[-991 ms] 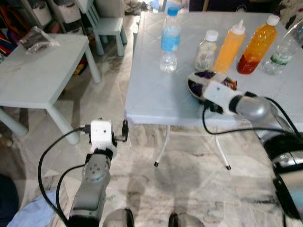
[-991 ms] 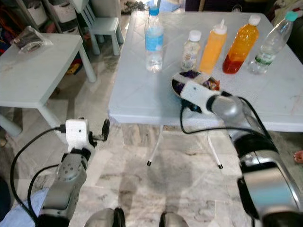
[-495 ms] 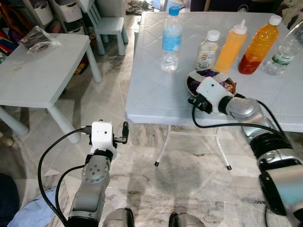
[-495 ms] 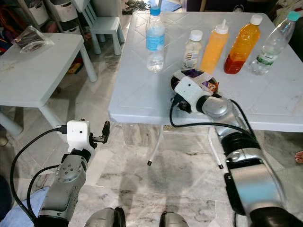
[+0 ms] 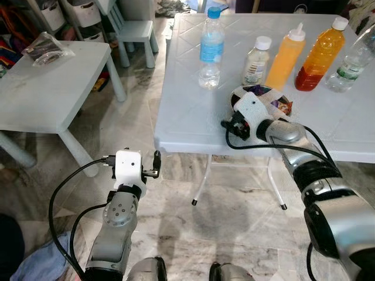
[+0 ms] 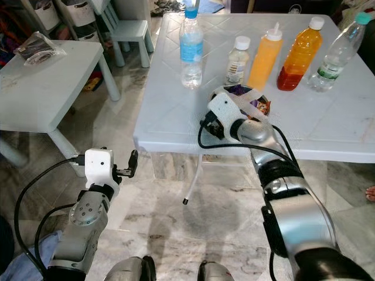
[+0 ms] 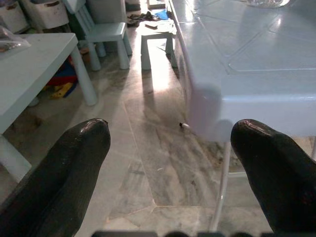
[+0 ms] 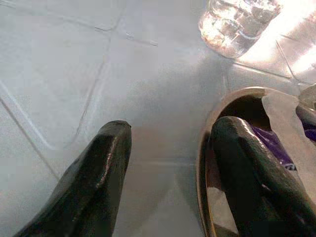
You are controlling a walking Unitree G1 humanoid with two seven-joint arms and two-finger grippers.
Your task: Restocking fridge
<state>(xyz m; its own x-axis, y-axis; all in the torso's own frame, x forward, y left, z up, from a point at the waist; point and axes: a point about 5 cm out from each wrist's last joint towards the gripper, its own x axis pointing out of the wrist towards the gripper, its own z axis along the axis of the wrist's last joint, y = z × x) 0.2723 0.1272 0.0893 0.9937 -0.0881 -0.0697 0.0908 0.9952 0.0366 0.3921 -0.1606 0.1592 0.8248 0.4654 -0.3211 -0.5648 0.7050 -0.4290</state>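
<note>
On the pale blue table [image 5: 193,117] stand a blue-labelled water bottle [image 5: 211,47], a small white-capped bottle [image 5: 256,61], an orange squeeze bottle [image 5: 285,57], an orange juice bottle [image 5: 319,55] and a clear bottle [image 5: 351,64]. In front of them sits a brown bowl [image 5: 280,104] with purple contents under a wrap. My right gripper [image 8: 168,143] is open at the bowl's left rim [image 8: 205,133], one finger inside the bowl and one on the table outside. The water bottle's base [image 8: 237,24] is just beyond. My left gripper [image 7: 170,143] hangs open, low, near the table's front left corner.
A low white table [image 5: 47,88] with a plastic bag [image 5: 47,50] on it stands to the left. A small blue chair [image 5: 132,29] is behind it. Thin metal table legs [image 5: 202,181] stand ahead on the marble floor. A blue cloth [image 5: 35,263] lies at my lower left.
My right arm has swung left along the table, bringing its gripper from over the bowl to the bowl's left rim. The left arm has hardly moved.
</note>
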